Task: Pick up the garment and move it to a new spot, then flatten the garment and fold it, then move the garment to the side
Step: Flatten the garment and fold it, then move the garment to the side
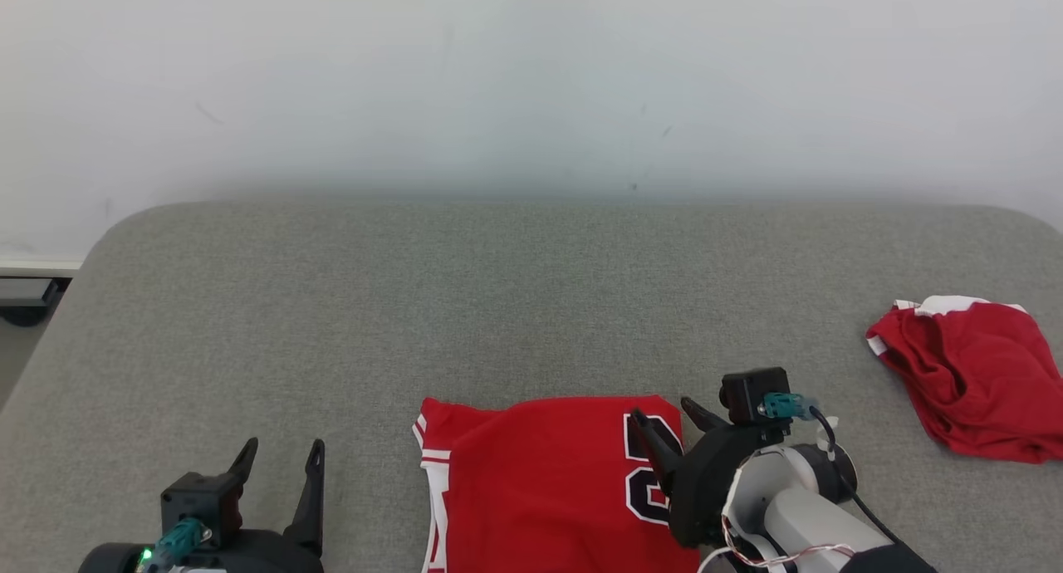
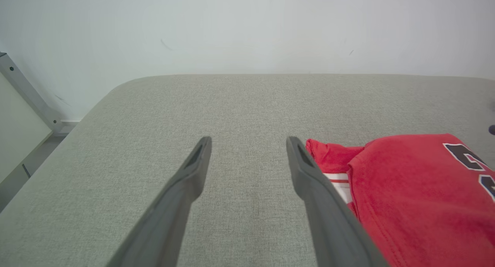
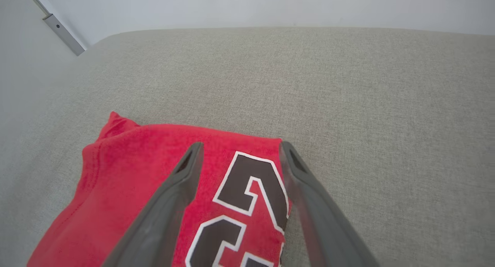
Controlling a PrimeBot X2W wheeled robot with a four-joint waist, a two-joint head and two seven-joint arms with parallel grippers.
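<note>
Right wrist view: red garment (image 3: 127, 189) folded flat, dark white-edged 2 (image 3: 267, 174) up.

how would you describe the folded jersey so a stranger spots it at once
Start at the grey padded surface and look to the middle of its near edge. The folded jersey lies flat there by the right gripper. Unlike the crumpled red garment far right, it shows a dark white-edged number.

The red jersey (image 1: 531, 490) runs off the bottom edge, its number (image 1: 641, 494) partly hidden behind the right gripper (image 1: 662, 408). The crumpled red garment (image 1: 972, 382) is clipped at right.
</note>
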